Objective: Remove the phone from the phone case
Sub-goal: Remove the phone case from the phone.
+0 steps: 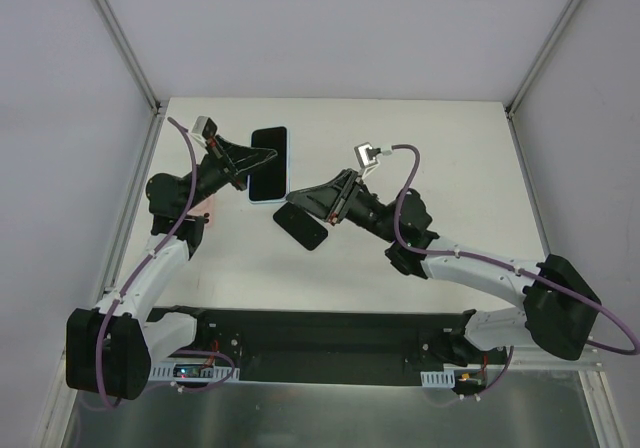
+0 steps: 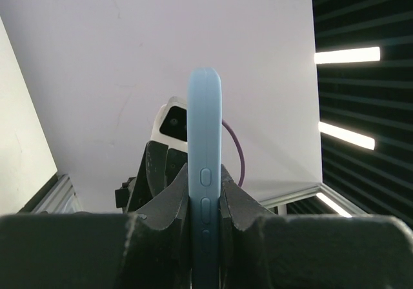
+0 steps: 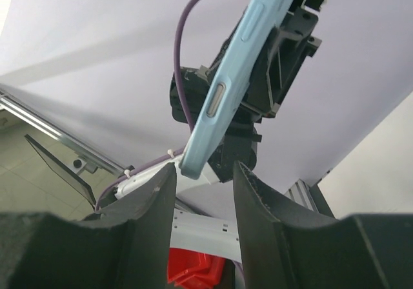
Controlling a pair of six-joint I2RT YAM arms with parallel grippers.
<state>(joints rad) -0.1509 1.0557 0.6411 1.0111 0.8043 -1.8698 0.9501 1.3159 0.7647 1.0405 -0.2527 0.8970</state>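
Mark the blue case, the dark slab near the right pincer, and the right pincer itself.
blue case (image 2: 205, 175), left wrist view, its side edge at the buttons.
dark slab (image 1: 302, 226), top view, middle of its face.
right pincer (image 3: 204, 171), right wrist view, midway between its fingertips.

The case (image 1: 268, 164) sits clamped in the left jaws, over the far left part of the desk (image 1: 450, 148). The phone (image 1: 301, 226) lies on the desk, just nearer and to the right, beneath the right jaws.

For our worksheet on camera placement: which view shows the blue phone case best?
Top external: the blue phone case shows nearly its whole face. Both wrist views show only its thin buttoned edge.
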